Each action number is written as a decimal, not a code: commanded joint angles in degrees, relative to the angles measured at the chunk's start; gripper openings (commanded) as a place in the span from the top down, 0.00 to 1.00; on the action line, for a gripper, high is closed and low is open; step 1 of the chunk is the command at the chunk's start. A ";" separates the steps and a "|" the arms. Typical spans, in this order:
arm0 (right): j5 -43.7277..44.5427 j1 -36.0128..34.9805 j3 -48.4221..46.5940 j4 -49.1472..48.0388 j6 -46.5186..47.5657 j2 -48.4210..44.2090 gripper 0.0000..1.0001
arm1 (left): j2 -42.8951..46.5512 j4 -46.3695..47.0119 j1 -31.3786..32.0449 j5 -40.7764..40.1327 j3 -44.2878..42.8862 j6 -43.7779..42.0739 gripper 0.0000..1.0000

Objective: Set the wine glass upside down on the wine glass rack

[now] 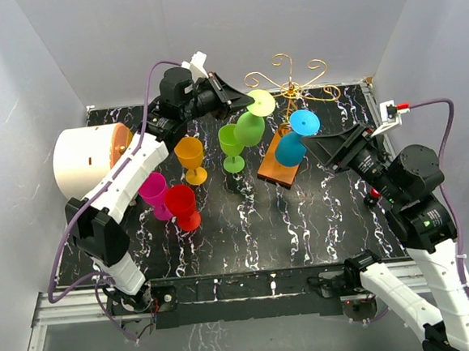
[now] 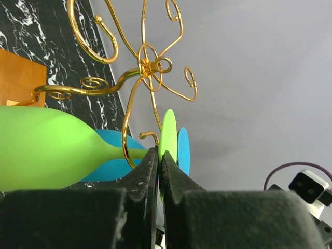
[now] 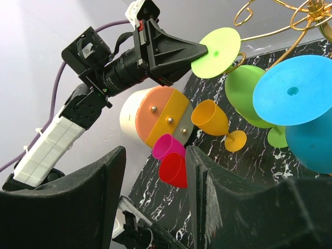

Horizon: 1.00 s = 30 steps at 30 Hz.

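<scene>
Left gripper (image 2: 160, 155) pinches the foot of the lime-green plastic wine glass (image 2: 46, 148) — tilted bowl-down, stem against a scroll arm of the thin gold wire rack (image 2: 148, 67) — right gripper (image 3: 154, 155) spread, empty

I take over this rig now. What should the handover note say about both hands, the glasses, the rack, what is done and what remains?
Left hand: shut on the foot of the lime wine glass, held upside down, stem at a hook of the wine glass rack.
Right hand: open, empty, near the blue glass.
Done: blue glass appears hung upside down on the rack.
Left: seat the lime glass, release it.
</scene>
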State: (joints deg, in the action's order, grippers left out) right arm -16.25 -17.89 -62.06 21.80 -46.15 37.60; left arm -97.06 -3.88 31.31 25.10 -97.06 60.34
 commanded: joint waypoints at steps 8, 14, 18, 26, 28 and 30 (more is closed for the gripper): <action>0.07 -0.13 0.89 -3.68 -1.13 -0.44 0.52 | 0.73 1.12 3.02 4.07 -0.18 0.67 1.00; -0.32 -0.13 0.89 -3.44 -1.06 -0.56 0.52 | -0.83 -3.53 3.94 1.43 -3.69 -3.44 1.00; -0.23 -0.12 0.98 -3.22 -0.97 -0.69 0.52 | -1.41 -5.42 3.93 0.96 -5.25 -5.27 0.85; -0.03 -0.13 1.07 -2.71 -0.61 -0.46 0.52 | -2.03 -11.46 3.93 3.49 -8.76 -8.92 0.54; -0.01 -0.13 1.11 -2.74 -0.66 -0.52 0.52 | -0.23 -11.18 4.29 4.39 -7.62 -9.36 0.47; 0.23 -0.13 1.36 -2.92 -0.61 -0.60 0.52 | 1.78 -11.17 4.70 3.97 -5.70 -9.80 0.41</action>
State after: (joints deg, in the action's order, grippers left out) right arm -16.38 -17.89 -61.04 21.19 -46.85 37.47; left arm -99.42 -11.99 35.18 26.81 -103.83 52.71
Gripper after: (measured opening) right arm 0.482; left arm 0.550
